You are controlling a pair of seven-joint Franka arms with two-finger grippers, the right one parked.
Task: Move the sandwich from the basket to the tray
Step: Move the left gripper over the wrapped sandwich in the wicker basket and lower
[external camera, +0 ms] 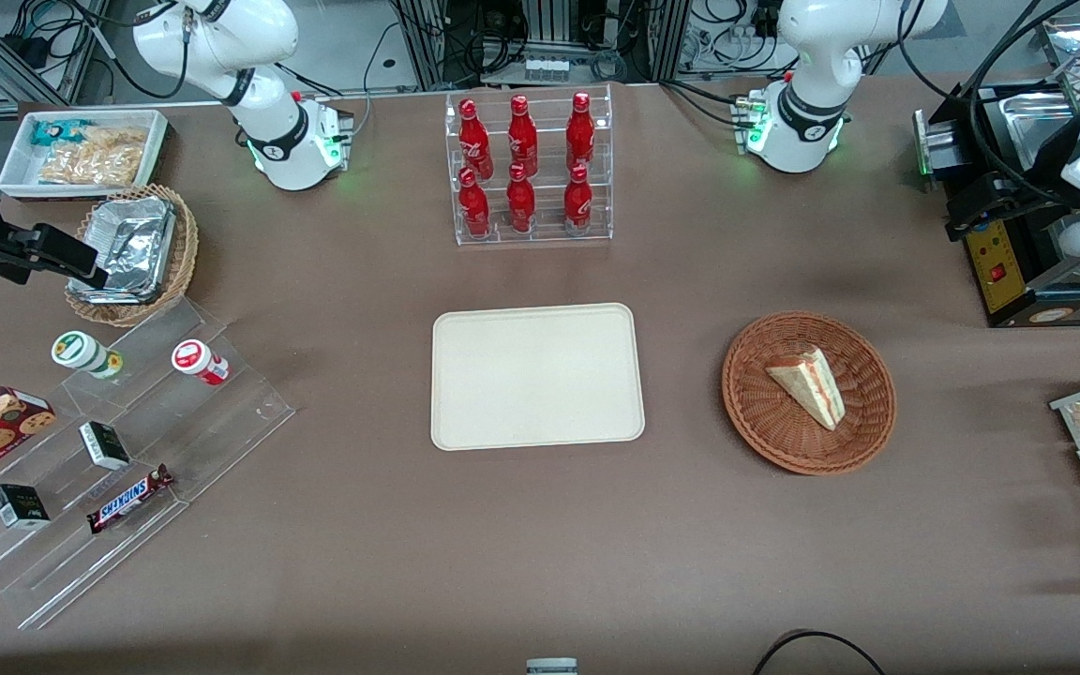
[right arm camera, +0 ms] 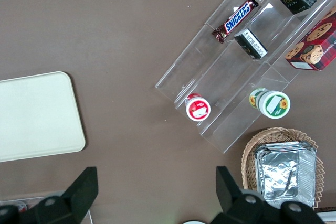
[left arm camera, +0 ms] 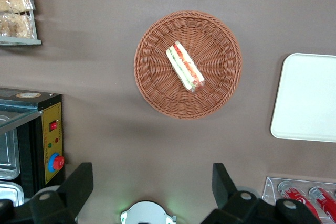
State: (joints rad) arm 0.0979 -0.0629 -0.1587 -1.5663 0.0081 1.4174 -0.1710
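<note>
We see the left arm's black two-finger gripper (left arm camera: 152, 184) spread wide and empty, high above the brown table. Below it, the pale triangular sandwich (left arm camera: 185, 66) lies in the round reddish-brown wicker basket (left arm camera: 157, 85), apart from the cream rectangular tray (left arm camera: 310, 98).

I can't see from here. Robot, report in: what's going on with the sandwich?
Gripper open, high above table. Triangular white-bread sandwich in round reddish-brown wicker basket. Flat cream tray bare. Nothing between them.
</note>
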